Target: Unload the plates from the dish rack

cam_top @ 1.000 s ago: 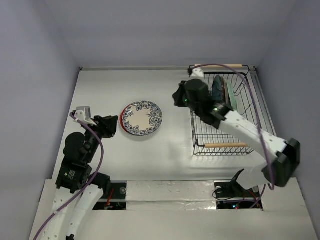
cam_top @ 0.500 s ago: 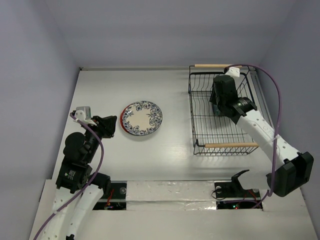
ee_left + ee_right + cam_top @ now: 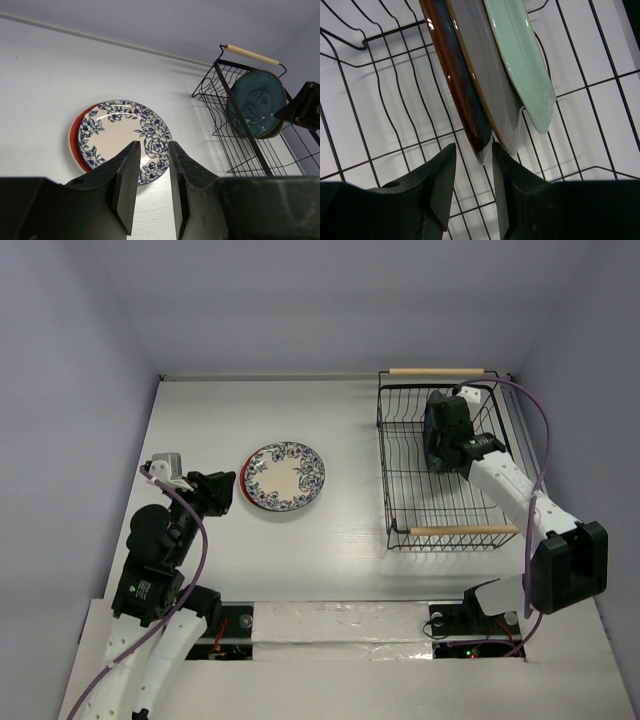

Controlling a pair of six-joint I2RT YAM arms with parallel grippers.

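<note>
The dish rack (image 3: 455, 530) stands at the right. In the right wrist view three plates stand upright in its wires (image 3: 370, 37): a dark teal plate with a brown rim (image 3: 455, 75), a brown plate (image 3: 492, 90) and a mint green plate (image 3: 520, 55). My right gripper (image 3: 473, 150) is open, its jaws astride the lower edge of the teal plate. The white plate with blue flowers (image 3: 287, 475) lies on the red plate (image 3: 244, 492) mid-table. My left gripper (image 3: 153, 147) is slightly open and empty, just left of that stack.
The left wrist view shows the teal plate (image 3: 256, 102) face-on in the rack (image 3: 250, 53), with the right gripper's black body (image 3: 305, 105) beside it. White walls bound the table at the back and sides.
My right arm has swung from the rack's left edge to over the standing plates and lowered its jaws onto the teal plate's edge. The left arm has not moved.
</note>
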